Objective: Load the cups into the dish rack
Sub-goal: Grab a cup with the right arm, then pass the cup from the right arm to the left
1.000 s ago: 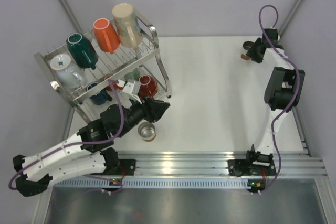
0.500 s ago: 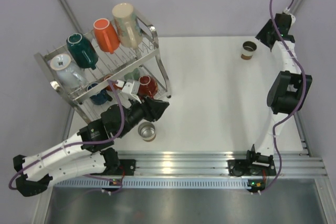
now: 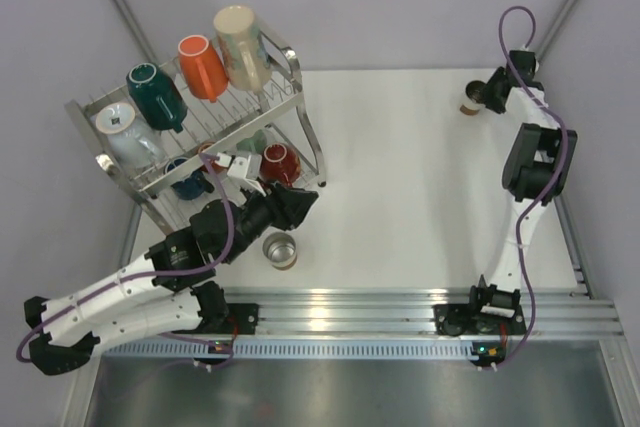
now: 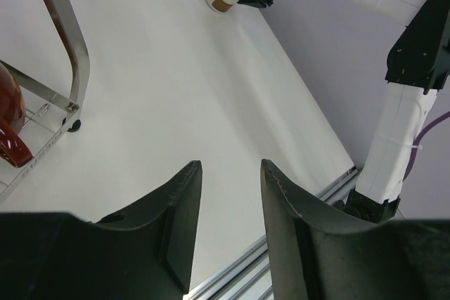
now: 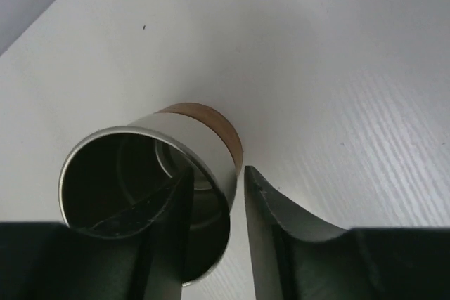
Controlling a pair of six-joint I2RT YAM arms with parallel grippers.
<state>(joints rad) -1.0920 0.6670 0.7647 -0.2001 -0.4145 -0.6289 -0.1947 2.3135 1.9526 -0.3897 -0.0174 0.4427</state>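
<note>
The dish rack [image 3: 297, 128] stands at the back left. Its top tier carries teal [image 3: 155, 95], orange [image 3: 203, 67], tall beige [image 3: 240, 47] and pale blue [image 3: 125, 132] cups. Navy [image 3: 187, 183], mint [image 3: 256, 141] and red [image 3: 278, 162] cups sit on the lower tier. My left gripper [image 3: 297, 205] hangs open and empty beside the rack's front corner, near the red cup [image 4: 10, 124]. A steel cup [image 3: 280, 250] stands just below it. At the far right, my right gripper [image 5: 218, 172] is open astride the wall of a steel, brown-based cup [image 5: 200, 138], one finger inside.
The rack's tubular corner post [image 4: 70, 40] is close on the left gripper's left. The aluminium rail [image 3: 350, 302] runs along the table's near edge. Frame poles [image 3: 120, 2] rise behind the rack and at the back right corner.
My right arm lifted away to the back right, then came back down onto the brown-based cup. My left gripper edged slightly toward the rack.
</note>
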